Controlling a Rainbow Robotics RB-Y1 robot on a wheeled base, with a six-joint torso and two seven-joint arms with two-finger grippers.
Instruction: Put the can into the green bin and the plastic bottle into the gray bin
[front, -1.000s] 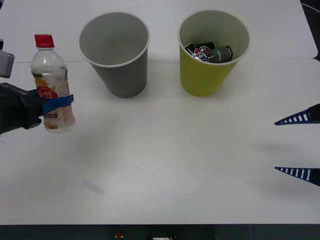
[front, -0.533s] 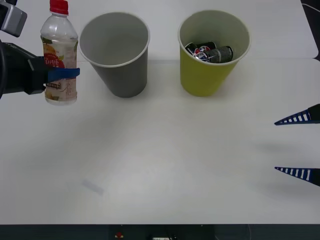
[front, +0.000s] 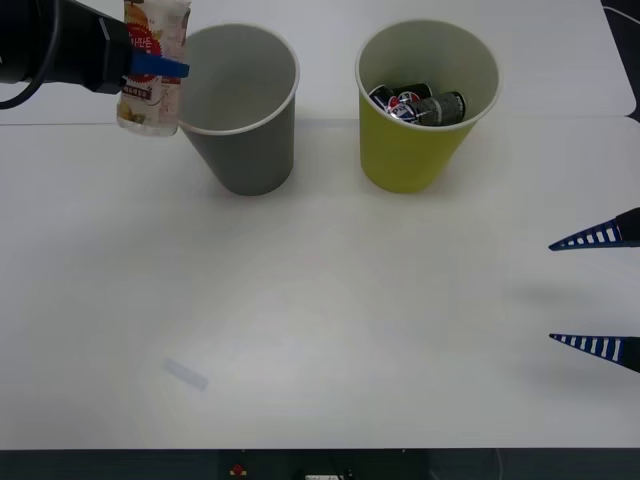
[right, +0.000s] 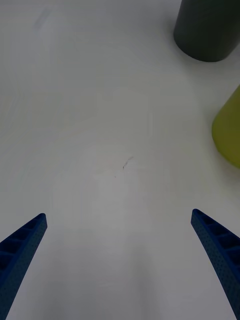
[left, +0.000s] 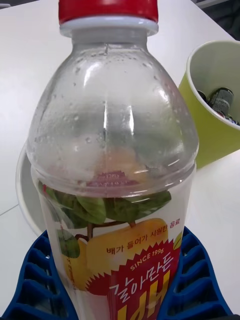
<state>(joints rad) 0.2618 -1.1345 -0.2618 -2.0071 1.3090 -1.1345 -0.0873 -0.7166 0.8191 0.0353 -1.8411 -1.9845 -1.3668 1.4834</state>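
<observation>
Looking at front: left gripper (front: 150, 68) pinches the plastic bottle (front: 152, 75) upright, just left of the gray bin (front: 240, 150); right gripper (front: 598, 292) spread, parked far right.
right wrist: fingers (right: 22, 250) apart over the table (right: 100, 125).
left wrist: gray rim behind bottle, green bin (left: 210, 125) beyond, so I'd guess move right.

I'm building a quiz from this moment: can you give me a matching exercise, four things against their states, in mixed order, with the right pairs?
Things:
1. plastic bottle
2. green bin
3. gray bin
4. right gripper

States:
A. open, over bare table at the robot's right
B. holds cans
C. nothing seen inside, standing on the table
D. lifted off the table, clamped in the left gripper beside the gray bin's rim

Pairs: 1-D, 2-B, 3-C, 4-A
</observation>
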